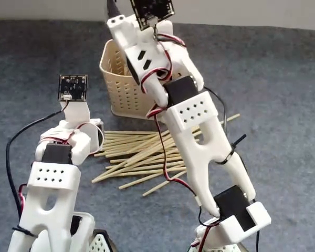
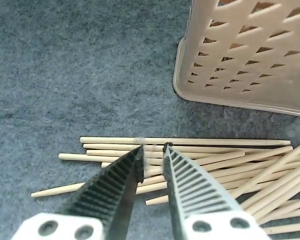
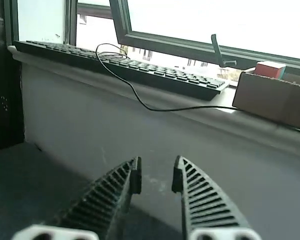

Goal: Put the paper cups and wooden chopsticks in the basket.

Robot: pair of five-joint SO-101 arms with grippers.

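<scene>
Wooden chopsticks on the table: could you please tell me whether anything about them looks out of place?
Yes: the wooden chopsticks lie in a loose, crisscrossed heap on the grey mat beside the basket, not in it. None looks broken.

Office-like room: wired keyboard [image 3: 125, 67] and cardboard box [image 3: 271, 98] along a windowsill [image 3: 250, 127].

A mottled blue-grey felt-covered worktop [image 1: 283, 79] runs back to a pale grey wall [image 3: 90, 120]. On the ledge above lie a long black keyboard [image 3: 120, 65], its thin black cable [image 3: 140, 97] and a brown cardboard box [image 3: 275, 95]. Bright daylight fills the dark-framed window [image 3: 190, 20].
</scene>
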